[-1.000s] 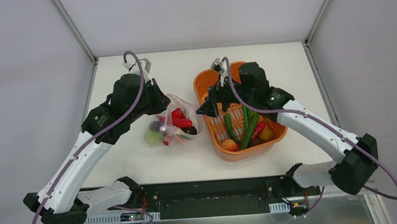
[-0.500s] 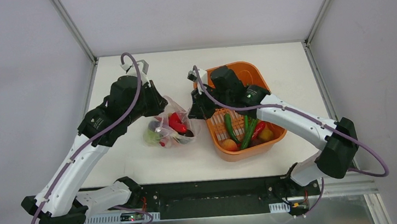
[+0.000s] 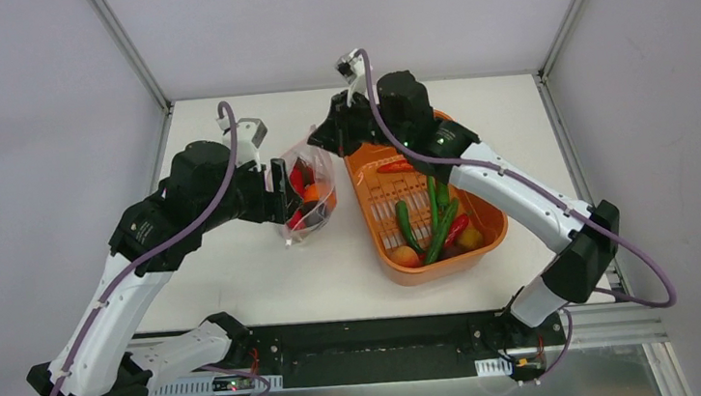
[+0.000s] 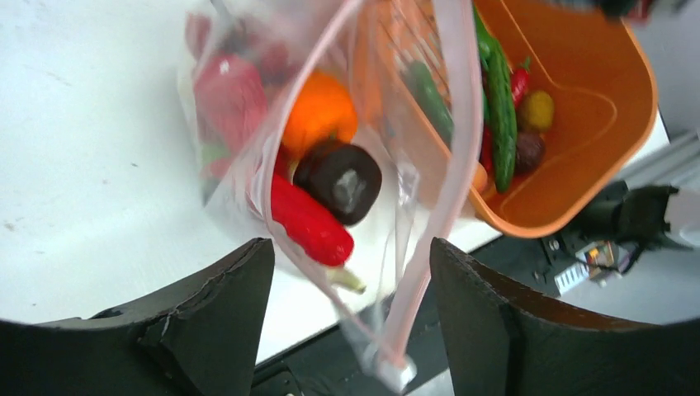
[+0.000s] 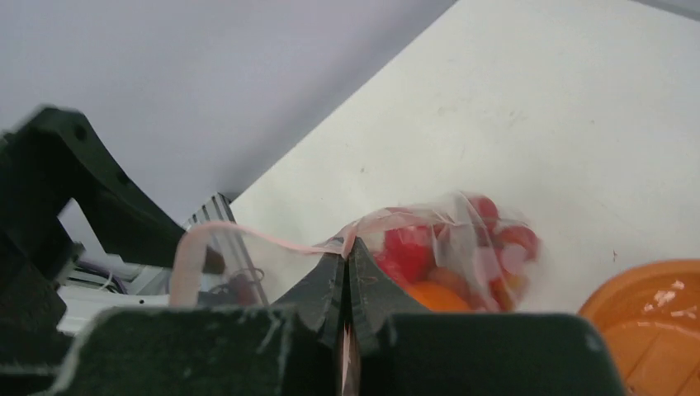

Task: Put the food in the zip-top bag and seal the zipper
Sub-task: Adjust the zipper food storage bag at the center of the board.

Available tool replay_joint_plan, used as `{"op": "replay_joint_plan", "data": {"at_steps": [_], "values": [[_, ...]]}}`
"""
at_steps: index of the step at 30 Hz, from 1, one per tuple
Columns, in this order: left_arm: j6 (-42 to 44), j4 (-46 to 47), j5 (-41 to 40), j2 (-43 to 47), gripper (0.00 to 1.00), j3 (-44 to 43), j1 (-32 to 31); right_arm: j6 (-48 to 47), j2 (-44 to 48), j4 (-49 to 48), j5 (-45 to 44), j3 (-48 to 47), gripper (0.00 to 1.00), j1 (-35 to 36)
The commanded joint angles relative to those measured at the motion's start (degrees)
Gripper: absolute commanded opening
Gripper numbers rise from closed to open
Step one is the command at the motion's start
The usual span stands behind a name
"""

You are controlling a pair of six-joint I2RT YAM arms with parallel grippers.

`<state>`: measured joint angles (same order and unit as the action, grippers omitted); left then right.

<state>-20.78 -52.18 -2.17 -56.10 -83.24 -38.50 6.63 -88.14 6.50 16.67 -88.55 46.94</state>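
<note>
My left jaws are spread wide and hold nothing. In the wrist view the mouth of the zip-top bag [image 3: 306, 195] hangs between the two fingers [image 4: 206, 330], and the zipper [image 4: 462, 115] runs past the right-hand one unclamped. The bag sits about mid-desk [image 3: 238, 277], nearer the far edge, just left of the orange tub [image 3: 443, 271]. I cannot tell whether its bottom rests on the desk. Inside it I see a red pepper [image 4: 309, 223], a dark purple piece [image 4: 340, 181] and an orange piece [image 4: 320, 111].

My right jaws are closed tight on the pink strip at the bag's upper edge and hold it up.

Green peppers [image 3: 438, 219] and other food lie in the tub toward the right edge, so I judge filling is unfinished. I would hold the right pinch high and steady, ease the left in, and close on one wall of the strip only, not the crinkly film below. That should leave the mouth gaping.
</note>
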Motion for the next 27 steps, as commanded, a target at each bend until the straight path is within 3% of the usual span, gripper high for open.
{"op": "replay_joint_plan", "data": {"at_steps": [1, 9, 14, 19, 24, 27], "values": [[4.47, -1.01, 9.84, -1.58, 0.7, -0.11, 0.62, 3.6, -3.56, -4.93, 7.79, -8.32, 0.0, -2.61], [4.34, 3.81, 7.49, 5.06, 0.72, 2.28, 0.62, -2.43, -7.0, 2.9, 24.02, -16.25, 0.0, -4.12], [2.51, 7.61, 0.47, 13.95, 0.88, 4.78, 0.62, -10.16, -5.2, 8.15, 30.46, -17.54, 0.0, -4.53], [0.87, 13.26, -6.56, 22.22, 0.97, 9.66, 0.62, -20.85, -1.94, 13.51, 46.07, -16.86, 0.0, -6.46], [0.23, 11.23, -12.35, 22.42, 0.99, 10.38, 0.62, -29.28, 2.49, 12.49, 61.72, -11.81, 0.0, -7.25], [-0.11, 10.27, -12.9, 20.6, 0.99, 10.15, 0.62, -26.04, 4.62, 3.61, 65.96, -7.01, 0.0, -7.98]]}}
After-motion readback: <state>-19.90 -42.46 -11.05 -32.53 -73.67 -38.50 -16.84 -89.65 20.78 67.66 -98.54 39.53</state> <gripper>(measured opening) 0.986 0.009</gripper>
